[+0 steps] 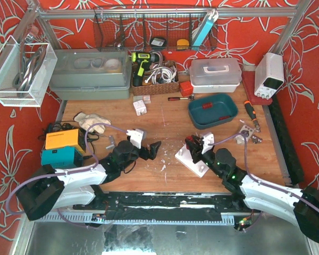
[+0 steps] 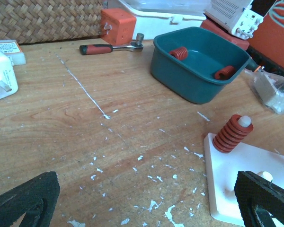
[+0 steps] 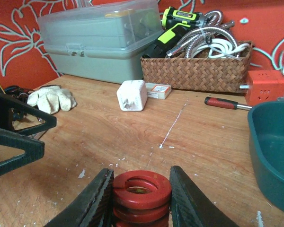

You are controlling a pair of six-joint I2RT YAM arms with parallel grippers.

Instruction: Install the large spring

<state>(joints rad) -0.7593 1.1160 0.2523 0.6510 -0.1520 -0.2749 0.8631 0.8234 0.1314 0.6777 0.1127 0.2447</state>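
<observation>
My right gripper (image 3: 142, 189) is shut on the large red spring (image 3: 142, 194) and holds it upright; both fingers press its sides. In the top view this gripper (image 1: 194, 144) is over the far left corner of the white peg plate (image 1: 194, 162). In the left wrist view the plate (image 2: 227, 189) carries a smaller red spring (image 2: 233, 134) seated on a white peg. A second peg (image 2: 265, 176) shows behind my finger. My left gripper (image 2: 146, 198) is open and empty over bare wood, just left of the plate; it also shows in the top view (image 1: 152, 150).
A teal bin (image 2: 180, 80) behind the plate holds two red springs (image 2: 180, 52). A ratchet (image 2: 109, 47), an orange block (image 2: 117, 26) and a wicker basket (image 3: 194, 73) lie further back. A white adapter (image 3: 131, 94) and gloves (image 3: 49, 99) lie at the left.
</observation>
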